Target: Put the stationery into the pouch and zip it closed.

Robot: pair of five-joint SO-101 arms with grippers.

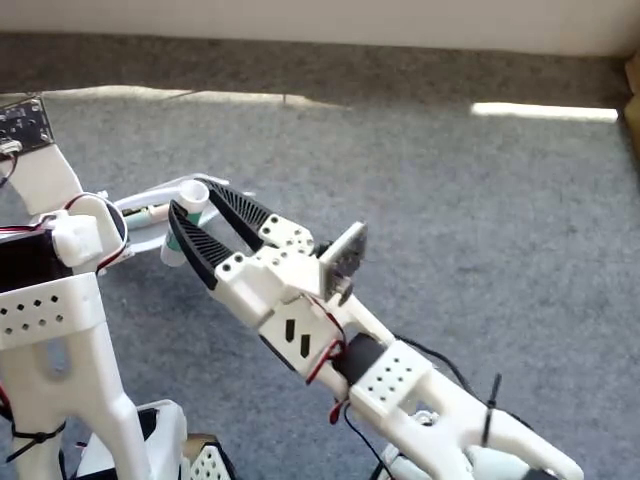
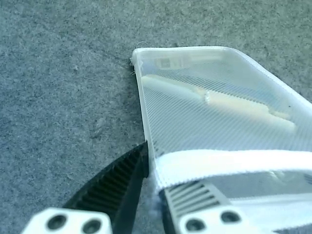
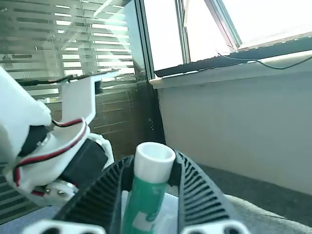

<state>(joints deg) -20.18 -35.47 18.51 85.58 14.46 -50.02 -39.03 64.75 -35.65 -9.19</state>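
Note:
A translucent mesh pouch (image 2: 214, 117) with a white zipper band is held above the grey carpet, and long pale stationery shows through its wall. My left gripper (image 2: 151, 168) is shut on the pouch's edge next to the band. A glue stick (image 3: 146, 195) with a green body and white cap stands upright in my right gripper (image 3: 153, 161), which is shut on it. From above, the right gripper (image 1: 195, 198) holds the glue stick (image 1: 192, 193) just over the pouch (image 1: 145, 213), close beside the left arm (image 1: 60, 290).
Grey carpet (image 1: 450, 200) stretches out to the right and far side, up to a pale wall. The left arm's white body stands at the near left and covers the left end of the pouch. Cables trail along the right arm (image 1: 420, 390).

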